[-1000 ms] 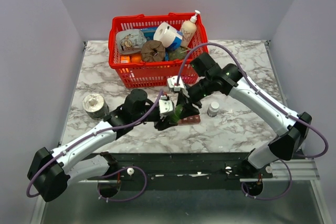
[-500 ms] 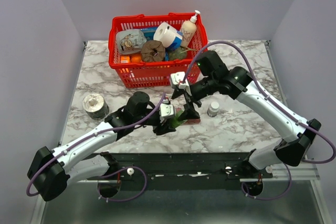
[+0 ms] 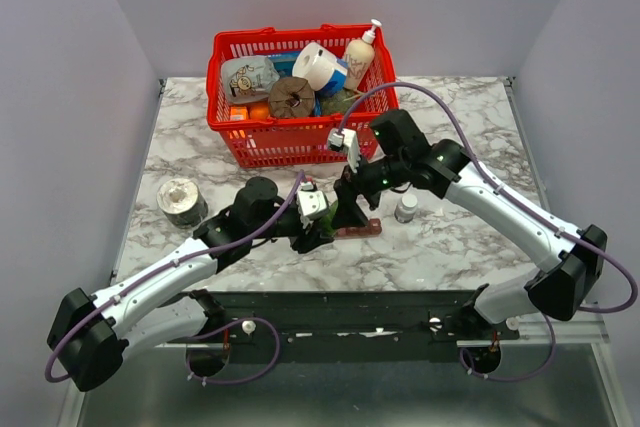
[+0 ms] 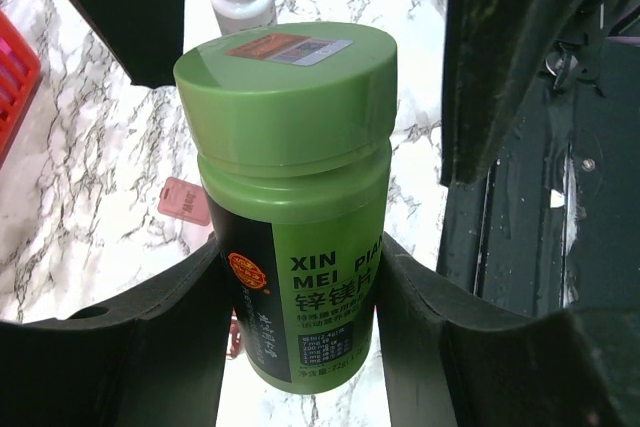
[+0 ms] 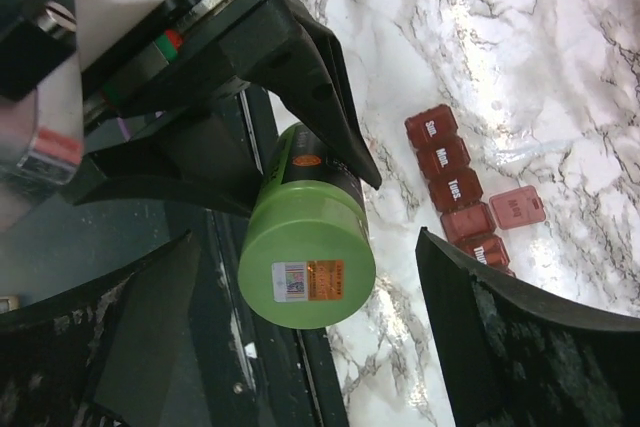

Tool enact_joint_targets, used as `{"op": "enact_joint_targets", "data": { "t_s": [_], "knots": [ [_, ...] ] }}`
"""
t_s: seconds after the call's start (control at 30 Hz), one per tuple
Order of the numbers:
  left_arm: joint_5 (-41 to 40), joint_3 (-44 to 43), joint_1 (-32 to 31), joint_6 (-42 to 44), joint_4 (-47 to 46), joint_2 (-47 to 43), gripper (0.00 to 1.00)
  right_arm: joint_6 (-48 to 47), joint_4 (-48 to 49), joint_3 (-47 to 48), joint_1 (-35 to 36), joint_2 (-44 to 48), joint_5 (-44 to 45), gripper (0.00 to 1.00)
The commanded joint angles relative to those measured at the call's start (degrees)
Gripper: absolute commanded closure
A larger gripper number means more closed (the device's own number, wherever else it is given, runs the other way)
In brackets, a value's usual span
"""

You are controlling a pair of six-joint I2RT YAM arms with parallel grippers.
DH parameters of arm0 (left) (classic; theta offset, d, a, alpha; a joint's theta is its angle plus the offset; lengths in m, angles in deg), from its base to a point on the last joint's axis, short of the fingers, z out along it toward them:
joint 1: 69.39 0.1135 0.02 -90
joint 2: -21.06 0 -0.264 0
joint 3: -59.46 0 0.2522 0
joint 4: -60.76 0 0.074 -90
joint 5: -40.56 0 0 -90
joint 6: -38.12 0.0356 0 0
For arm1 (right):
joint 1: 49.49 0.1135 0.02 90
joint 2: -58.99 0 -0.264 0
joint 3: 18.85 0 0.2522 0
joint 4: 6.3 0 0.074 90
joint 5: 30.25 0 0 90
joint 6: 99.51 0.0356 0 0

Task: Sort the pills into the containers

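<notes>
A green bottle (image 4: pixel 290 207) is gripped in the left hand (image 4: pixel 296 292) over the middle of the bench's (image 3: pixel 450 237) front edge. The right hand (image 5: pixel 305 242) is spread wide around its cap (image 5: pixel 306 269), untouching. The containers (image 5: pixel 455 182) lie just beside, one lid open. Uncapping seems in hand; next, the cap must be clasped and twisted.

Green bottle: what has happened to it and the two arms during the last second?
The left end effector, still clamped on the green bottle, held it in place. The right end effector, open, shifted a little above it. The containers, small white-capped bottle and red basket stayed put.
</notes>
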Motion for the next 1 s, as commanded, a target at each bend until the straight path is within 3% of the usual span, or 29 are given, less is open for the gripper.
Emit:
{"op": "enact_joint_targets", "data": {
  "t_s": [0.0, 0.17, 0.33, 0.43, 0.47, 0.5, 0.57, 0.63, 0.87, 0.97],
  "knots": [
    [-3.20, -0.09, -0.13, -1.35, -3.24, -0.97, 1.00, 5.13, 2.37, 1.03, -0.19, -0.40, 0.90, 0.10],
    [-3.82, -0.53, -0.13, -1.00, -2.98, -0.80, 1.00, 4.25, 0.79, 1.56, -0.19, -1.28, -1.30, 0.26],
    [-4.00, -0.79, -0.13, -0.91, -3.16, -1.06, 1.00, 3.20, -0.62, 3.13, -0.19, -2.77, -2.00, 0.34],
    [-4.00, -0.79, -0.05, -0.74, -2.72, -1.41, 1.00, 2.14, -1.41, 4.62, -0.19, -3.56, -2.97, 0.54],
    [-3.74, -0.79, -0.05, -0.56, -2.63, -1.41, 1.00, 0.84, -1.85, 5.15, -0.19, -3.83, -3.67, 0.67],
    [-3.30, -0.71, -0.13, 0.14, -1.93, -1.50, 1.00, -0.40, -2.63, 5.77, -0.19, -4.26, -5.07, 0.71],
    [-1.98, -0.62, -0.05, 1.37, -1.23, -1.59, 1.00, -8.70, -7.01, 9.18, -0.11, -5.76, -10.69, 0.80],
    [0.91, -1.05, -0.05, 3.48, 0.79, -1.33, 1.00, -14.88, -9.83, 10.87, -0.11, -5.94, -14.37, 0.81],
    [8.57, -3.87, 0.22, 7.70, 6.68, 1.05, 1.00, -59.56, -14.92, 8.23, 0.25, -0.57, -20.90, 0.79],
    [8.22, -3.96, 0.39, 8.14, 7.30, 0.70, 1.00, -58.86, -17.93, 13.76, 0.33, -5.14, -18.45, 0.80]
  ]
}}
